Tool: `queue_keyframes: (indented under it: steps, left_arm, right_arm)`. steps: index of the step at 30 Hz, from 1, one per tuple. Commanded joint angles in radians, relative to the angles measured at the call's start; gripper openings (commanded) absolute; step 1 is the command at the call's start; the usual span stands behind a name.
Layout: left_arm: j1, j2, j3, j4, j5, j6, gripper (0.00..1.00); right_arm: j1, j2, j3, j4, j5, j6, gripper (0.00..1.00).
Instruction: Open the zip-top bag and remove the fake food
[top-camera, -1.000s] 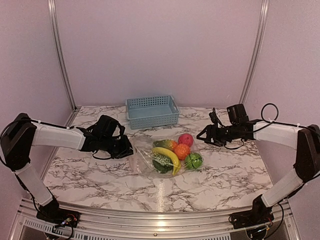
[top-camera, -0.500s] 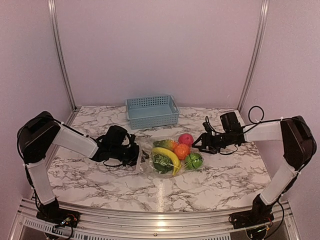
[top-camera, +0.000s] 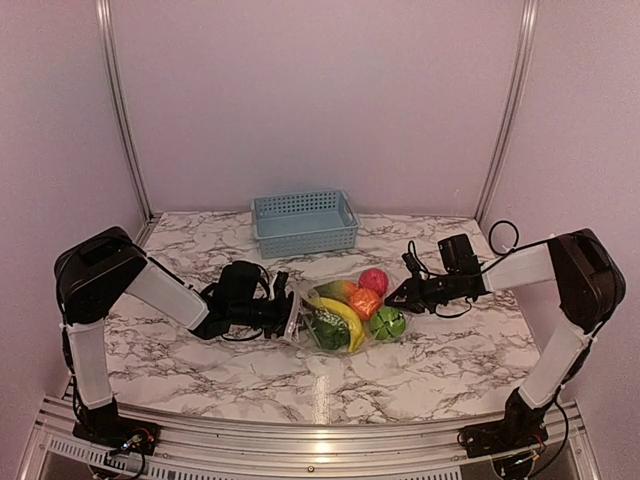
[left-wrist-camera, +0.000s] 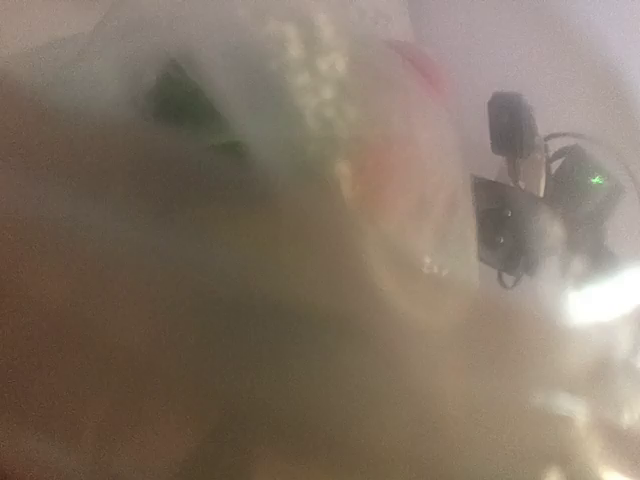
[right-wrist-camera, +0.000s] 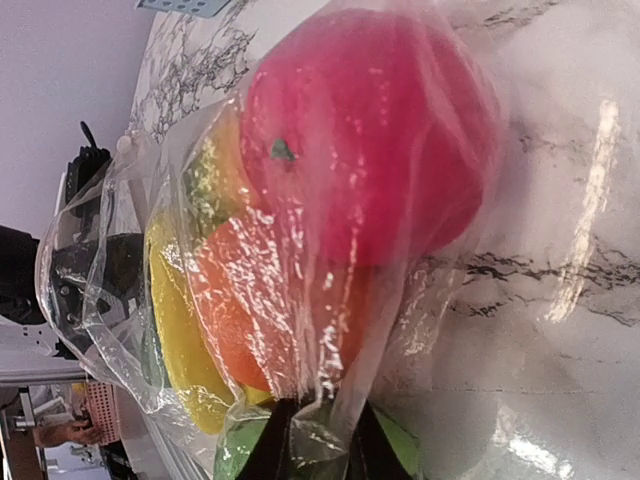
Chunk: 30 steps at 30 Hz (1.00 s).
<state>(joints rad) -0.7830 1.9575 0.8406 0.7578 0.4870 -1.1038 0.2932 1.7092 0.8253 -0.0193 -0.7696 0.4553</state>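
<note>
**Both grippers on the bag now, one at each end**

The right gripper (right-wrist-camera: 318, 455) is pinched on a fold of the zip-top bag (right-wrist-camera: 100, 300) at its right end, and its wrist view shows crinkled plastic caught between the two dark fingers. My guess is that it's anchoring that end so the other arm has something to pull against.

The left gripper (top-camera: 285, 312) is pressed right up to the bag's left edge. Its own camera is smothered in blurry plastic, so I can't tell whether it's gripping or loose.

The fake food (top-camera: 350, 310) is all inside the bag, lying mid-table. There's a red fruit (right-wrist-camera: 370, 130) on top, an orange one (right-wrist-camera: 270, 300) under it and a banana (right-wrist-camera: 175, 330) alongside. The blue basket (top-camera: 303, 222) sits behind, well apart from the bag. Nothing is out yet.

A second ago only the left gripper hung back, short of the bag's edge; the right one was already above the bag's right end. Since then the left one has closed in and the right one has come down, and the bag looks bunched up and narrower between them.
</note>
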Motion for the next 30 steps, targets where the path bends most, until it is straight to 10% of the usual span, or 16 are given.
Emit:
queue_keyframes:
  steps: [1,18,30]
  left_arm:
    - [-0.015,0.04,0.033,-0.022,-0.016,-0.01,0.6]
    - [-0.094,0.105,0.173,-0.258,0.006,0.092,0.95]
    - [-0.035,-0.031,0.057,-0.248,-0.032,0.113,0.44]
  right_arm:
    - [-0.003,0.015,-0.029,0.011,-0.008,0.007,0.08]
    - [0.076,0.015,-0.106,0.096,-0.022,0.031,0.0]
    - [0.012,-0.074,-0.128,0.057,0.023,0.026,0.0]
